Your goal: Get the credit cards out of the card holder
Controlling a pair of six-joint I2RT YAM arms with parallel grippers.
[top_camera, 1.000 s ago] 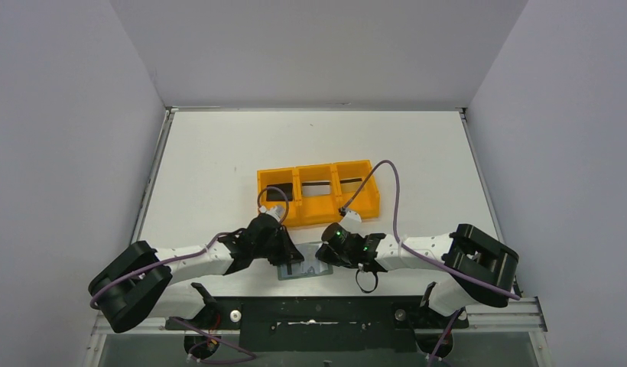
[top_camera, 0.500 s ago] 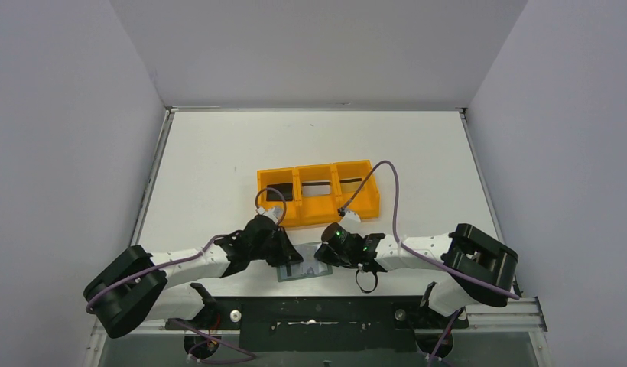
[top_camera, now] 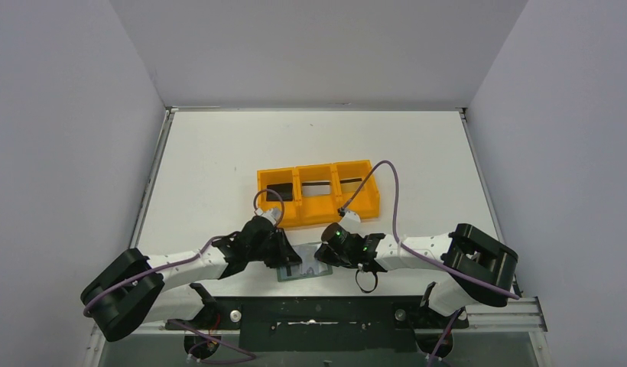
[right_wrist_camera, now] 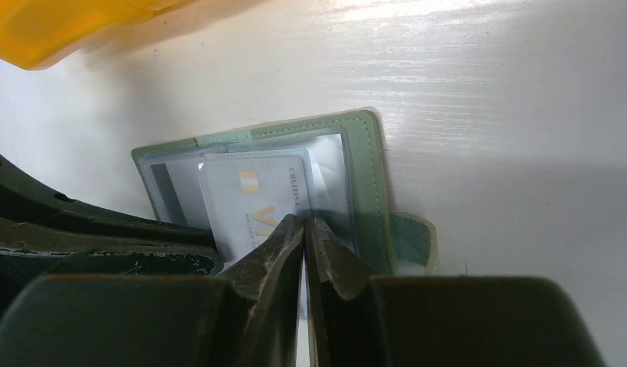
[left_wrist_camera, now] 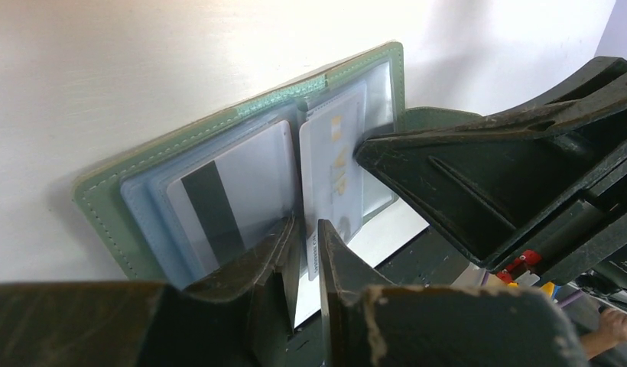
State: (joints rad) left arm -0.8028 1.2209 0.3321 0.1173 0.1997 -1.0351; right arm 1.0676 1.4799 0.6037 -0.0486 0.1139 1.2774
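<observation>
Left gripper (left_wrist_camera: 309,237) eased leftward, jaws slightly open at silvery card's edge.

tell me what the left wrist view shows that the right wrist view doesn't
Only left wrist: the left pincer slightly open at the near edge of the silvery card, and a dark frame past the table edge. Only right wrist: a corner of the orange tray. Both: the open card holder with the silvery card and a black-striped card.
</observation>
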